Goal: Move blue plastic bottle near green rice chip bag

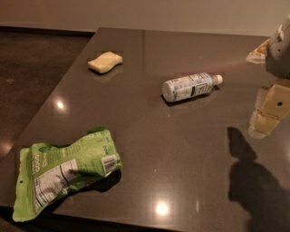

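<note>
Some indoor room, kind unclear: a dark polished surface [181, 149] with light glints, dark floor [31, 59], pale wall [158, 11]. The pincer [266, 118] hangs over the surface's right side.

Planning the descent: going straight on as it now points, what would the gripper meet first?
Probably the bare dark tabletop beneath the gripper at the picture's right edge; the small clear blue plastic bottle lies off that line. Depth is unclear.

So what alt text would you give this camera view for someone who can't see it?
A bottle lies on its side on a dark table, cap pointing right, well apart from the green bag at the front left. The robot's claw hangs at the right edge, not touching the bottle; a sponge sits at the back left.
</note>
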Controlling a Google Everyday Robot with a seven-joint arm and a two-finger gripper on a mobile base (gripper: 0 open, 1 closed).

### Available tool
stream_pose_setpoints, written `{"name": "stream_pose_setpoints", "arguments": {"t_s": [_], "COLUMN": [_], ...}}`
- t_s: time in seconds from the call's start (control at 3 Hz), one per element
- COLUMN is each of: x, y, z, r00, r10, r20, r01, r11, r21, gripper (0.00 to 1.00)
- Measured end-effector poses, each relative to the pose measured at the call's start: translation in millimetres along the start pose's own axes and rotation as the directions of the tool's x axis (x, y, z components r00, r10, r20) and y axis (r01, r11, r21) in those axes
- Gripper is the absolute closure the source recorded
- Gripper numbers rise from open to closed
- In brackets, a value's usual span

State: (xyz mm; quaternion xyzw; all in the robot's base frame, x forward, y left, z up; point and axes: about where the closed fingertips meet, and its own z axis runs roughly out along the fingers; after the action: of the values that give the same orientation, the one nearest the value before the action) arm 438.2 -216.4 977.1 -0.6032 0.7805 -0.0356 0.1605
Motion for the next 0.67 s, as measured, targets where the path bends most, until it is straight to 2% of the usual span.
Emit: {"name": "stream_pose_setpoints", "arguments": {"t_s": [0.33,0.67], "x": [0,-10], "y": [0,-15], "z": [0,11], "r00": [1.000,1.000], "r10": [0.000,0.006], "r20": [0.000,0.025], "r01": [0.000,-0.005], "r11": [1.0000,0.9999], "r21": [0.000,-0.015], "gripper": [0.00,0.00]}}
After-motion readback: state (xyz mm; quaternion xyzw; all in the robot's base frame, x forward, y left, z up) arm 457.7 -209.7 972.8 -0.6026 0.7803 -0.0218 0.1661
